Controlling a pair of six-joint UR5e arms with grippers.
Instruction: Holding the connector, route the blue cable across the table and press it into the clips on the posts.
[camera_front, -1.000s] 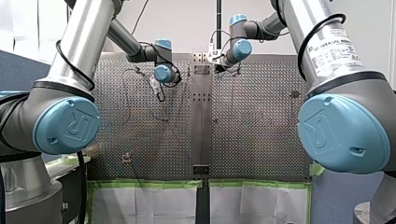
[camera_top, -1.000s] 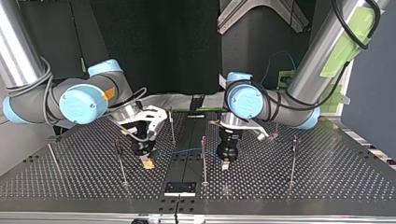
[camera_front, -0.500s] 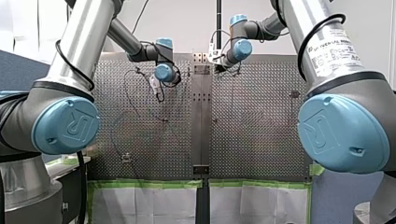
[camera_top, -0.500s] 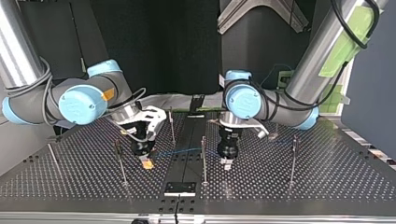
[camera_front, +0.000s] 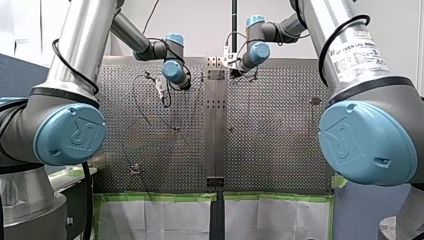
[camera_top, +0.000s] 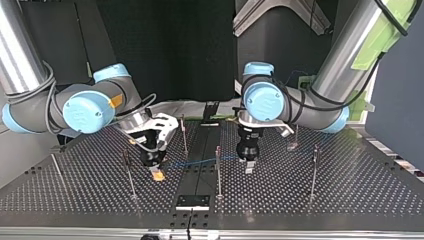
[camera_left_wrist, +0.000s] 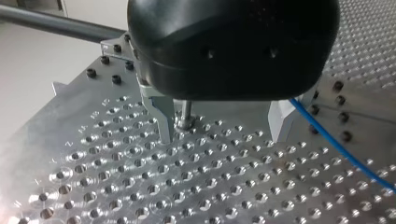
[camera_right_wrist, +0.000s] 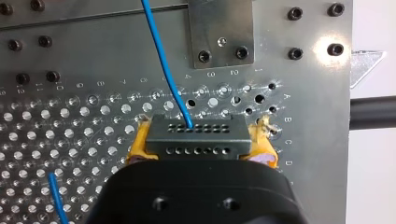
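- At the top view's left, my right gripper (camera_top: 157, 172) is clamping its yellow pads (camera_right_wrist: 139, 145) on the two ends of the dark connector (camera_right_wrist: 194, 137), low over the perforated table (camera_top: 350, 195). The hold is looking square.
- The blue cable (camera_right_wrist: 166, 60) is leaving the connector's face and running off ahead of that gripper. In the top view it is stretching low over the dark centre strip (camera_top: 200, 175) towards my left gripper.
- My left gripper (camera_left_wrist: 222, 135) is hanging low over the table with its metal fingers (camera_left_wrist: 163, 119) standing wide apart and gripping nothing. The cable is passing just outside one finger, not between them.
- Judging by how thin the cable is, it is going to handle as light and limp, sagging or springing sideways unless held taut.
- The rigid connector is therefore the sound place to hold it. A second pinch on the wire close to whichever clip is being filled is likely to be needed.
- A thin middle post (camera_top: 217, 167) is standing between the two grippers, just beside the cable, and a rear post (camera_top: 184, 134) is rising beyond it.
- A post foot (camera_left_wrist: 186, 116) is showing close beside one of my left gripper's fingers.
- These uprights and the bulk of each arm are crowding the route, and the clips themselves are too small to make out.
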